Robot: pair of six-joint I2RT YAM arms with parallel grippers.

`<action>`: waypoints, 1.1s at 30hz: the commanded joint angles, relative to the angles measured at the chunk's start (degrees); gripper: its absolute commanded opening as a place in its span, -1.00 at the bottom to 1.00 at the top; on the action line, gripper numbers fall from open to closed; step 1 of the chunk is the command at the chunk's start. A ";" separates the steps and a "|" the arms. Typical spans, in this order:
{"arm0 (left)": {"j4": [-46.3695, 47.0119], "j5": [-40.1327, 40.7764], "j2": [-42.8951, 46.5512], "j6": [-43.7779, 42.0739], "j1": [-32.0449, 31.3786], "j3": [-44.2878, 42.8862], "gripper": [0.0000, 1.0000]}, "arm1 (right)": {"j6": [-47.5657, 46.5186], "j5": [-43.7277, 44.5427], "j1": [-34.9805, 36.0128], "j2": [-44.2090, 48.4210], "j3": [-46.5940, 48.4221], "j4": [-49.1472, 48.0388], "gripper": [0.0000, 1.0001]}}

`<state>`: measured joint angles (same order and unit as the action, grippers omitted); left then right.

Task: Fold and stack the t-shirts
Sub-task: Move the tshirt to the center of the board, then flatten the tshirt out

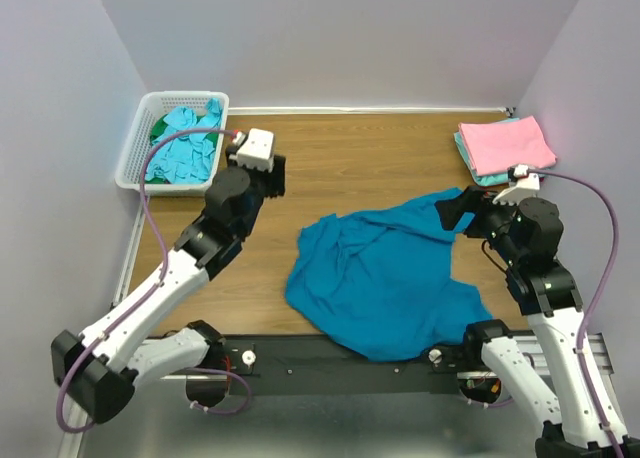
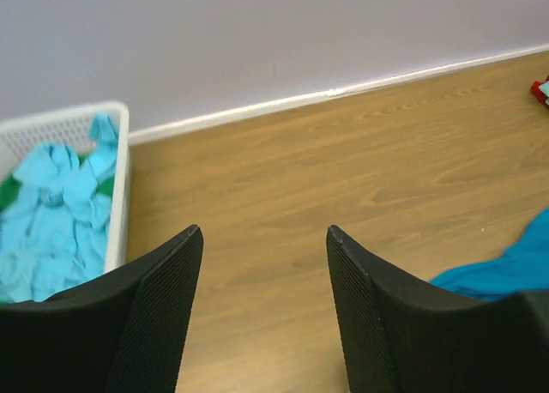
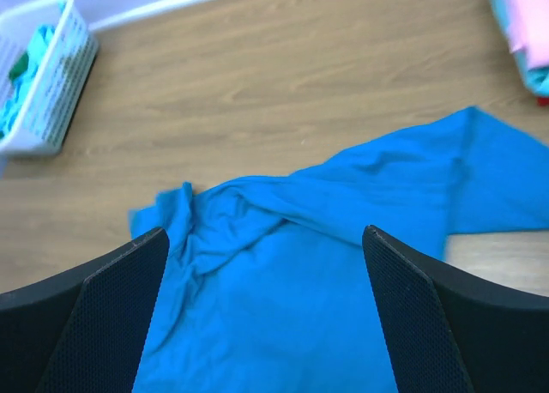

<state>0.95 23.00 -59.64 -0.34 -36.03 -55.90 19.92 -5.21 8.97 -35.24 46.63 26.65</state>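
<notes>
Now left tool [image 2: 262, 232] beside basket [image 2: 121, 178], right tool [image 3: 262, 232] above teal t-shirt [image 3: 283, 281].

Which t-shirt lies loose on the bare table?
The teal-blue t-shirt, rumpled mid-table; the pink t-shirt sits folded far right, turquoise t-shirts heaped in the basket.

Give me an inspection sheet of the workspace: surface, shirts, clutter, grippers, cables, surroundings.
Surface: brown wood-grain tabletop, bare beyond the shirt.
Job's things: deep teal-blue cloth t-shirt crumpled, unfolded, centre-near; folded pink t-shirt on pale turquoise t-shirt, far right; light aqua shirts and a green shirt heaped in white slotted plastic basket, far left.
Clutter: none seen; red cloth at the bottom of the stack, under the turquoise t-shirt.
Grippers: left gripper fingers open, empty, over bare wood; right gripper fingers open, empty, above teal-blue shirt.
Cables: purple cables, one looping along each arm.
Surroundings: pale walls.
</notes>
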 commanded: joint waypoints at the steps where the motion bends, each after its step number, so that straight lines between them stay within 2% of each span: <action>1: 1.87 4.68 10.75 9.21 -0.09 9.65 0.39 | 0.38 -8.03 0.34 -3.15 0.04 3.67 1.00; 8: -3.31 2.66 28.06 18.17 0.08 24.51 0.39 | -0.94 -18.86 0.52 -15.26 -1.63 4.11 1.00; 11: -3.59 0.20 31.77 23.44 0.08 28.99 0.38 | 0.46 -21.06 0.43 -19.42 -4.17 3.93 0.99; 12: -3.50 -1.45 32.04 25.02 0.00 30.48 0.38 | 0.73 -21.07 0.43 -22.21 -5.05 3.93 0.93; 16: -2.18 -6.21 28.89 27.76 0.00 30.42 0.26 | 2.93 -18.70 0.52 -25.84 -6.72 2.62 0.84; 23: -6.57 -12.27 6.95 24.60 -0.09 21.99 0.25 | 2.15 -19.22 1.39 -28.39 -7.00 1.12 0.75; 25: -8.93 -12.28 2.97 24.16 0.00 18.65 0.19 | 1.96 -20.36 3.49 -29.61 -6.29 0.07 0.73; 29: -8.16 -6.14 6.18 24.33 0.69 18.28 0.17 | 3.36 -19.23 10.78 -34.08 -2.87 -2.83 0.68; 33: -7.80 -1.84 12.25 22.58 4.64 20.91 0.17 | 5.38 -16.68 22.72 -42.85 3.18 -6.26 0.67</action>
<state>-6.63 15.46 -52.93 24.08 -34.72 -35.94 23.29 -23.03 24.05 -72.10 44.58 25.12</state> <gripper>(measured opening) 0.584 0.838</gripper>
